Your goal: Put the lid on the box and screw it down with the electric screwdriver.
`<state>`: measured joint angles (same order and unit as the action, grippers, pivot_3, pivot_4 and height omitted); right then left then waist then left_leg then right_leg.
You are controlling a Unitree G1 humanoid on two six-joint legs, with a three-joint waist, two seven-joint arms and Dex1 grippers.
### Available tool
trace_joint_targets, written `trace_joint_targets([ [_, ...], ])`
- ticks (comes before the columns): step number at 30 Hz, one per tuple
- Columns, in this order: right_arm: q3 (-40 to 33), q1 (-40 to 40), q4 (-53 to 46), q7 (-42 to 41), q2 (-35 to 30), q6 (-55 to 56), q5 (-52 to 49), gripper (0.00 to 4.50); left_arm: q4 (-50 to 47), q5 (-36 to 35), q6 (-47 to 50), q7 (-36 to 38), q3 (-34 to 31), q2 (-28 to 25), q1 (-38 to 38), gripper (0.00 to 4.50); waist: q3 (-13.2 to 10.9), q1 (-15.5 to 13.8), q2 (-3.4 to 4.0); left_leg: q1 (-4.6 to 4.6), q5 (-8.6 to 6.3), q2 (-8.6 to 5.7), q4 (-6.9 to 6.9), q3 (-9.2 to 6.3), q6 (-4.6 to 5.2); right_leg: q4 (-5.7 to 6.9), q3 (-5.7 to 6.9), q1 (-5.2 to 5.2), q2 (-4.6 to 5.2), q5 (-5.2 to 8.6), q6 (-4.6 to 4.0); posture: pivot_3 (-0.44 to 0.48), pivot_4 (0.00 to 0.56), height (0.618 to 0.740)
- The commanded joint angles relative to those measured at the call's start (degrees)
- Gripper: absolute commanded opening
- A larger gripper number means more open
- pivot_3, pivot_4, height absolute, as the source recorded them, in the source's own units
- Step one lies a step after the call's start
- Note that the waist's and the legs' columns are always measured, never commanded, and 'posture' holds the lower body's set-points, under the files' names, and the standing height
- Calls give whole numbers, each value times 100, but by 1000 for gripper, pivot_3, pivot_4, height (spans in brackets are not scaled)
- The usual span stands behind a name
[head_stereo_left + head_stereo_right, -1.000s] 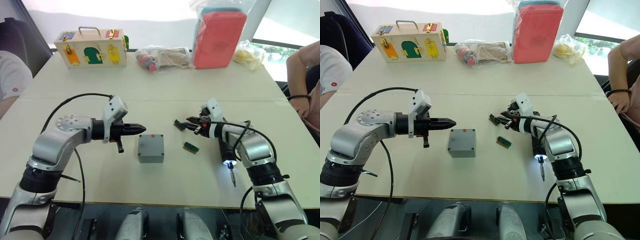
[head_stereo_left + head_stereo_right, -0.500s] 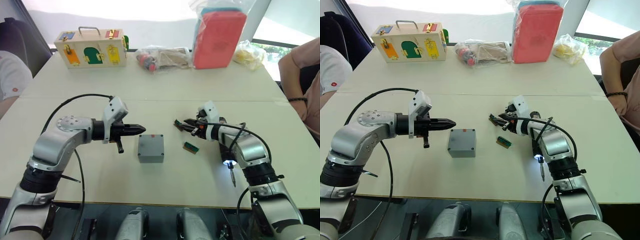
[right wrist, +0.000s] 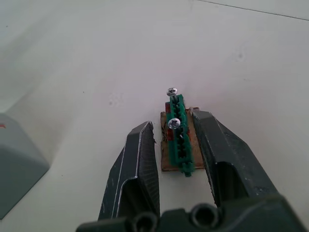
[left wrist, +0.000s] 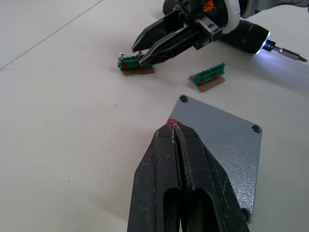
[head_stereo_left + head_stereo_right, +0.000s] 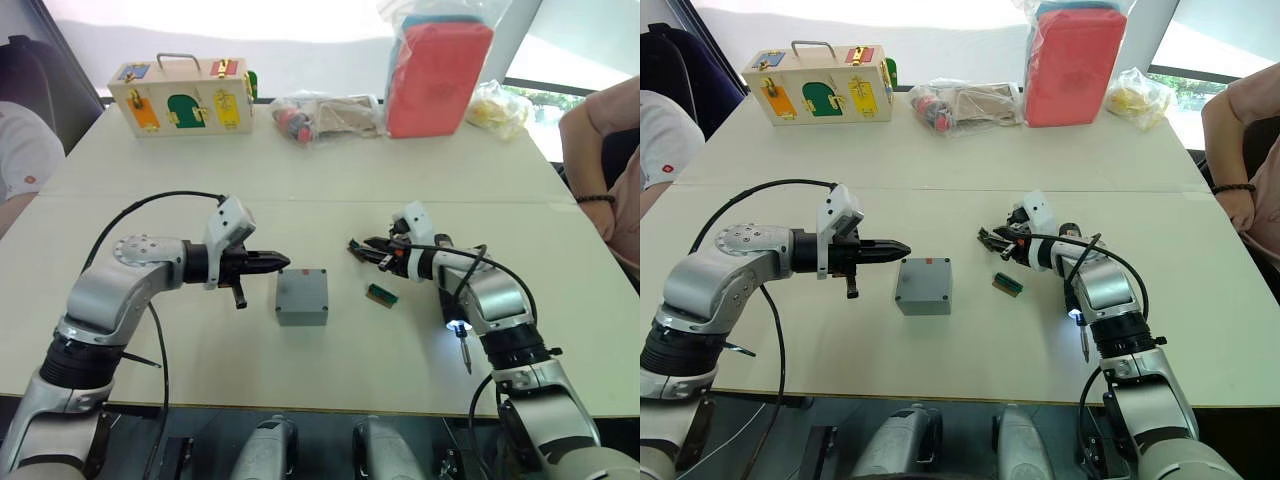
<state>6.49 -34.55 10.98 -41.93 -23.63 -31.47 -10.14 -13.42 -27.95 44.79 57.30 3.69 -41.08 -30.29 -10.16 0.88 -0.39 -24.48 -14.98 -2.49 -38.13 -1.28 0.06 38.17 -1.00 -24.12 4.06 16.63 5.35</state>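
A robot test lab, we think.
We see a pale table [image 5: 300,170] with a wooden latch box [image 5: 182,95], bagged props [image 5: 330,113] (people seated alongside).

— Pale cream table [image 5: 330,160] across the whole scene, with a straight seam [image 5: 300,197] running side to side.

— Along the far edge: wooden latch box [image 5: 183,96] with coloured doors and a metal handle, clear bag of bits [image 5: 325,115], red padded block in plastic [image 5: 437,75], yellowish bag [image 5: 497,108].

— Behind that?

— Bright daylight through a window [image 5: 575,50] at far right, dark frame beside it. Seated person's arm [image 5: 590,165] at the right edge, another person's white sleeve [image 5: 25,150] and a dark chair [image 5: 30,70] at the left.
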Motion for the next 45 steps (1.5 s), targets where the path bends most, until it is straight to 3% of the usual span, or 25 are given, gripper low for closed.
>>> trace_joint_targets([
  [1, -36, -174, -17, 31, 32, 154, 22, 782, -26, -10, -70, 8, -38, -44, -53, 0, 0, -2, 0, 0, 0, 0, 0, 0, 0, 0, 0, 0, 0, 0, 0, 0, 150, 738],
  [2, -40, -177, -8, 36, 40, 157, 24, 613, -30, -15, -68, 7, -43, -50, -40, 0, 0, -1, 0, 0, 0, 0, 0, 0, 0, 0, 0, 0, 0, 0, 0, 0, 150, 738],
  [3, -44, -178, -2, 36, 46, 159, 27, 102, -33, -18, -67, 8, -45, -54, -31, 0, 0, 2, 0, 0, 0, 0, 0, 0, 0, 0, 0, 0, 0, 0, 0, 0, 150, 738],
  [4, -43, -172, 0, 42, 50, 164, 34, 31, -35, -18, -68, 7, -48, -59, -21, 0, 0, 6, 0, 0, 0, 0, 0, 0, 0, 0, 0, 0, 0, 0, 0, 0, 150, 738],
  [12, -52, -95, -165, 6, -35, 67, 10, 31, -44, -24, -68, 3, -55, -59, -3, 0, 0, 1, 0, 1, 0, 0, 0, 0, 0, 1, 0, 0, -1, 0, 0, 0, 150, 738],
  [30, -612, -116, -1859, 79, -292, -963, -693, 31, 63, -132, -35, 119, -94, -75, -28, 0, 0, -3, 1, 1, 0, 0, 0, 0, 0, 1, 0, -1, 0, 0, 0, 0, 150, 738],
  [36, -218, 224, -3191, -222, -196, -1463, -1369, 31, -76, -286, 83, 547, -112, -540, 152, 0, 1, 15, 2, 1, -1, 3, 3, -2, 2, 2, -3, -3, -3, 0, 0, 0, 150, 738],
  [45, 426, 613, -3363, -62, -55, -1346, -1293, 31, -223, -340, 131, 529, -150, -684, 461, 0, 1, -18, 1, 1, -4, 0, -1, -3, 7, 2, -2, 0, 2, 0, 0, 0, 150, 738],
])
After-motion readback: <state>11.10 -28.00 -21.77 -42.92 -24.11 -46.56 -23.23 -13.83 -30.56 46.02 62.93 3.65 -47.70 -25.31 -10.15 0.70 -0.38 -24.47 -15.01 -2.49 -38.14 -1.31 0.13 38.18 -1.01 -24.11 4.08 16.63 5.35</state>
